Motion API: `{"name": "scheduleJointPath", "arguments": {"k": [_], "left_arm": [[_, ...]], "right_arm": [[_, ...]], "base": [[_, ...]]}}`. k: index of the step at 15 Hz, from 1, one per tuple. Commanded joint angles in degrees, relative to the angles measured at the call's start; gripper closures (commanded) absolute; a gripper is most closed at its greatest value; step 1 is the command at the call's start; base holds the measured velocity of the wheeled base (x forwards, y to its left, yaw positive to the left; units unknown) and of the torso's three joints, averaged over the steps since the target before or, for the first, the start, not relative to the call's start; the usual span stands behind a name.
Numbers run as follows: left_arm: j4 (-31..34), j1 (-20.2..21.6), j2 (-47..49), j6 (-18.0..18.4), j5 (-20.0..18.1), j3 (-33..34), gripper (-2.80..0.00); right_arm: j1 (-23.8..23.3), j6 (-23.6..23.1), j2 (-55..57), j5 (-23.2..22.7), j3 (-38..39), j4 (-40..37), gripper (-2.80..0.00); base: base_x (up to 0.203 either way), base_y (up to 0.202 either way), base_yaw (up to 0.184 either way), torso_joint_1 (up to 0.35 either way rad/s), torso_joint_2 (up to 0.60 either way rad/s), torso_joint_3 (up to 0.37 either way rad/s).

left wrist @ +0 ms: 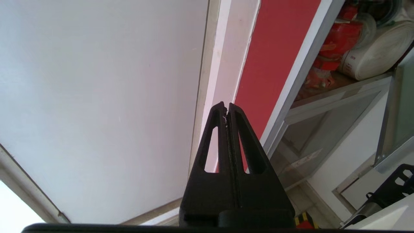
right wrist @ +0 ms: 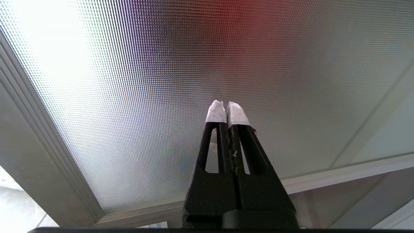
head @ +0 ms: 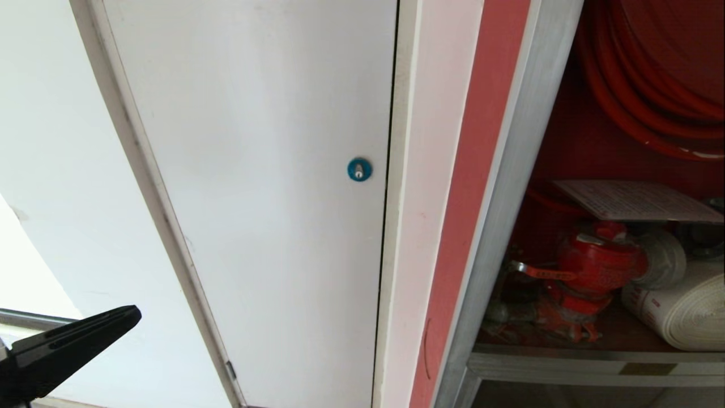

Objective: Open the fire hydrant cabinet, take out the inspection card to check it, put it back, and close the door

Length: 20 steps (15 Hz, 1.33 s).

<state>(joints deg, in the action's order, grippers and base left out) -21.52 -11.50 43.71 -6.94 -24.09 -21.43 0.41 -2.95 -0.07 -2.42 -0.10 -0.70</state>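
Head view shows the inspection card lying atop the red valve: thin, light, floppy; I'd pinch its near edge. My left hand is closed, empty.

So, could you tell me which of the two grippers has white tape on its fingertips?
The right gripper: white tape wraps both its tips, closed before a textured glass pane. The left gripper has bare black tips.

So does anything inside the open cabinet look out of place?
Only the thin white printed inspection card: it lies loose and tilted on top of the red valve, not in any holder. Nothing looks spilled or damaged.
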Motion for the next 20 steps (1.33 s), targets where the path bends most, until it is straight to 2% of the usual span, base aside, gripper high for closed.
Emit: {"name": "scheduleJointPath", "arguments": {"k": [1,4,7,8,12,15,20], "left_arm": [[-0.05,0.26,-3.46,-0.11,0.04,0.67,0.0],[-0.03,0.81,-9.22,0.0,2.89,3.17,0.0],[-0.15,0.86,-11.03,0.23,14.45,3.81,0.0],[-0.23,0.86,-11.56,0.81,16.15,3.56,0.0],[-0.07,1.25,-15.0,6.29,16.38,3.19,0.0],[-0.07,8.39,-16.04,7.45,16.16,2.91,0.0],[0.16,10.67,-23.51,8.34,16.09,7.34,0.0]], "right_arm": [[0.02,-0.04,-0.01,-0.04,0.01,0.0,0.0],[0.02,-0.04,-0.01,-0.04,0.01,0.0,0.0],[0.02,-0.04,-0.01,-0.04,0.01,0.0,0.0],[0.02,-0.04,-0.01,-0.04,0.01,0.0,0.0],[0.02,-0.04,-0.01,-0.04,0.01,0.0,0.0],[0.02,-0.04,-0.01,-0.04,0.01,0.0,0.0],[0.02,-0.04,-0.01,-0.04,0.01,0.0,0.0]], "base": [[0.0,0.0,0.0,0.0,0.0,0.0],[0.0,0.0,0.0,0.0,0.0,0.0],[0.0,0.0,0.0,0.0,0.0,0.0],[0.0,0.0,0.0,0.0,0.0,0.0],[0.0,0.0,0.0,0.0,0.0,0.0],[0.0,0.0,0.0,0.0,0.0,0.0],[0.0,0.0,0.0,0.0,0.0,0.0]]}}
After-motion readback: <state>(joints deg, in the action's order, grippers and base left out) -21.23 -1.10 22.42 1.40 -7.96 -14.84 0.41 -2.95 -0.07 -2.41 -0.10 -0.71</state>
